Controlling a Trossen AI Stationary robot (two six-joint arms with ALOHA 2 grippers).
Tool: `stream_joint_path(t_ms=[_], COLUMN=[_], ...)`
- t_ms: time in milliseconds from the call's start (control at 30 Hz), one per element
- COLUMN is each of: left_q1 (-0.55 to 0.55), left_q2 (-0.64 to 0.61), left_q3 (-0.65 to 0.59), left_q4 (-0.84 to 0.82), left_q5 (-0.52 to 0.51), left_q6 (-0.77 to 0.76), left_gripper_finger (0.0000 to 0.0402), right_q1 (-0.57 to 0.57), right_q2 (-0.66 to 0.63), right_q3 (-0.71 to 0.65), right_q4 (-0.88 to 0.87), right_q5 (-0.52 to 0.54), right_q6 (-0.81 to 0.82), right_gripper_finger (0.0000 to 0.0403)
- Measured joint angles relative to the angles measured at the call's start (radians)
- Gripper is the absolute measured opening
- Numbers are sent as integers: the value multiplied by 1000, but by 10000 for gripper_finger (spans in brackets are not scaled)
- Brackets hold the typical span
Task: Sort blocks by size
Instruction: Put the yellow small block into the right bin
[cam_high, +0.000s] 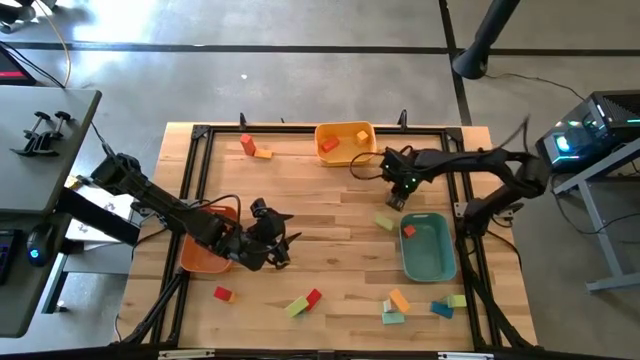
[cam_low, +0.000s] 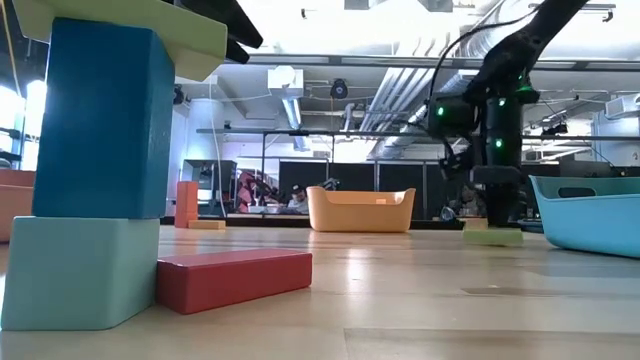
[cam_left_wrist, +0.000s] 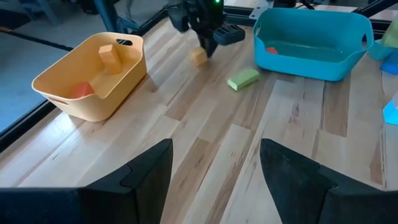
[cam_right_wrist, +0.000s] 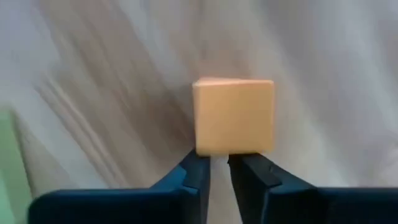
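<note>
Your right gripper (cam_right_wrist: 219, 163): fingers nearly closed, gripping nothing, small orange wooden cube (cam_right_wrist: 234, 116) just beyond tips. Left gripper (cam_left_wrist: 214, 171): open, empty, a little left of table's middle.

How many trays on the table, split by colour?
orange tray: 1
yellow tray: 1
teal tray: 1
Total: 3

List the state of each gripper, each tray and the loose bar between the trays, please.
Left gripper: open, empty.
Right gripper: nearly shut, orange cube just beyond its tips.
Yellow tray: holds two blocks.
Teal tray: holds one red block.
Lime bar: lying flat, outside trays.
</note>
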Motion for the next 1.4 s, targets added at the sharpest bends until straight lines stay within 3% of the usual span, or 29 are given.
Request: stream_joint_path(t_ms=[133, 233, 533, 700, 1033, 1200, 1400], left_q1=[3, 3, -1, -1, 14, 20, 20], left_q2=[0, 0, 0, 0, 0, 0, 0], left_q3=[0, 0, 0, 0, 0, 0, 0], left_q4=[4, 3, 2, 1, 4, 9, 9], left_q5=[0, -2, -2, -2, -2, -3, -3], left_q6=[0, 0, 0, -7, 0, 0, 0], left_gripper_finger=[229, 229, 229, 229, 229, 229, 229], right_q1=[7, 3, 3, 3, 52, 88, 91], right_q2=[-69, -89, -86, -88, -89, -87, -86], right_q3=[3, 3, -78, -193, -380, -383, -383], right_q4=[-22, -37, 161, 364, 753, 776, 793], right_q5=[0, -1, 15, 49, 200, 260, 263], right_q6=[49, 86, 191, 271, 360, 370, 362], right_gripper_finger=[40, 59, 213, 257, 261, 251, 195])
